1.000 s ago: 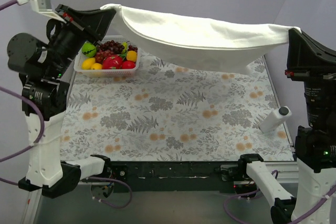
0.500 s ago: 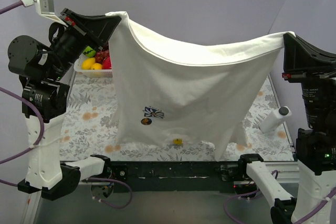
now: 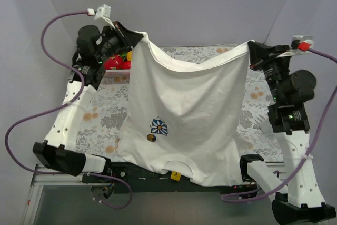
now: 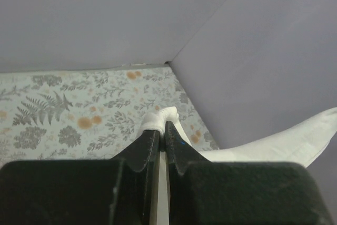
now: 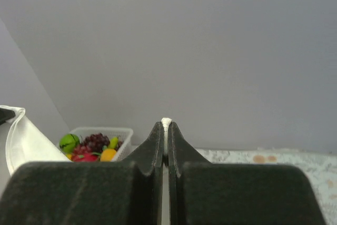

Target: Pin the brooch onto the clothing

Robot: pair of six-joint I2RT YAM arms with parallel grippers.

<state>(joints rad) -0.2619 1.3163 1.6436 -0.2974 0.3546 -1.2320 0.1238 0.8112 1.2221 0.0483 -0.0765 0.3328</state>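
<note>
The T-shirt (image 3: 189, 93), judged light and limp, is best held at its hem corners, where the left end effector (image 3: 138, 35) and right end effector (image 3: 253, 48) are each clamped on cloth. Its long axis runs from the hem above the daisy print (image 3: 159, 126) to the collar below it (hung upside down); the brooch (image 3: 151, 138) is seen just beneath the print

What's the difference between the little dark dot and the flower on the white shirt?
The brooch is a dark round disc with a yellow-orange pattern; the printed flower is blue and white with spread petals. The brooch looks smaller and sits just below the printed flower. Both sit close together on the T-shirt.
</note>
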